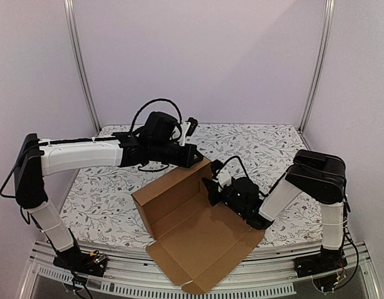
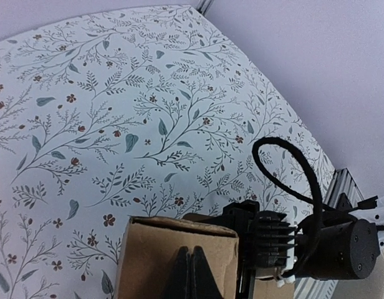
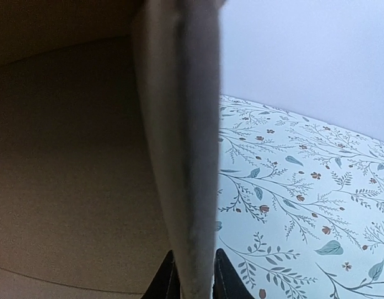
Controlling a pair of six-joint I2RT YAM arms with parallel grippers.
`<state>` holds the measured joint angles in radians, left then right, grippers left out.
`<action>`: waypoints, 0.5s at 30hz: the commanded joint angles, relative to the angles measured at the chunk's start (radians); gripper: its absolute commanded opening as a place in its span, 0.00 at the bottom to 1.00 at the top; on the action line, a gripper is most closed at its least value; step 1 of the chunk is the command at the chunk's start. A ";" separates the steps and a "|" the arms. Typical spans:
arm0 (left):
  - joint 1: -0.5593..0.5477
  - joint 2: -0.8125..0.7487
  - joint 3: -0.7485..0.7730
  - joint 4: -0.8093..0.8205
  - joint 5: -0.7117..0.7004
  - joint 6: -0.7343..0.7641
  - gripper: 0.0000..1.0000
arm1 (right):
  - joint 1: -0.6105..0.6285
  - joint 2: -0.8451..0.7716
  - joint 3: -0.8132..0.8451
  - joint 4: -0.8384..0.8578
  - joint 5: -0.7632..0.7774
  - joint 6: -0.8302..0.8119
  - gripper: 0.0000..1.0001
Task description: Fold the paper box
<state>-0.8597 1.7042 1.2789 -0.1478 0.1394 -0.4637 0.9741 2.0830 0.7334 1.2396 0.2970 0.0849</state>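
Note:
The paper box [image 1: 192,224] is brown cardboard, half formed in mid-table: far and left walls stand, and the wide lid flap lies flat toward the near edge. My left gripper [image 1: 193,156] is at the box's far right corner. In the left wrist view the left gripper [image 2: 191,261] has its fingertips pressed together, lying against the outer face of a folded cardboard wall [image 2: 154,255]. My right gripper [image 1: 212,187] is at the right side wall. In the right wrist view the right gripper [image 3: 193,274] is part open around that wall's upright edge [image 3: 186,124], one finger [image 3: 224,277] on each side.
The floral tablecloth [image 1: 267,146] covers the table. The right arm's black wrist [image 2: 267,243] sits just beside the left fingers. The lid flap's corner [image 1: 195,283] reaches over the near rail. Metal frame posts [image 1: 316,62] stand at the back corners.

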 commanded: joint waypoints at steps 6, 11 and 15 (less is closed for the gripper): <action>-0.045 0.034 0.013 -0.078 -0.043 0.006 0.00 | -0.008 0.032 -0.025 0.127 0.069 0.004 0.18; -0.054 0.051 0.034 -0.090 -0.047 0.006 0.00 | -0.007 0.048 -0.035 0.164 0.058 0.004 0.00; -0.064 0.065 0.059 -0.102 -0.058 0.009 0.00 | -0.007 0.054 -0.038 0.165 0.056 0.001 0.00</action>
<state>-0.8978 1.7283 1.3125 -0.1707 0.0933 -0.4641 0.9730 2.1021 0.7128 1.3479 0.3412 0.0868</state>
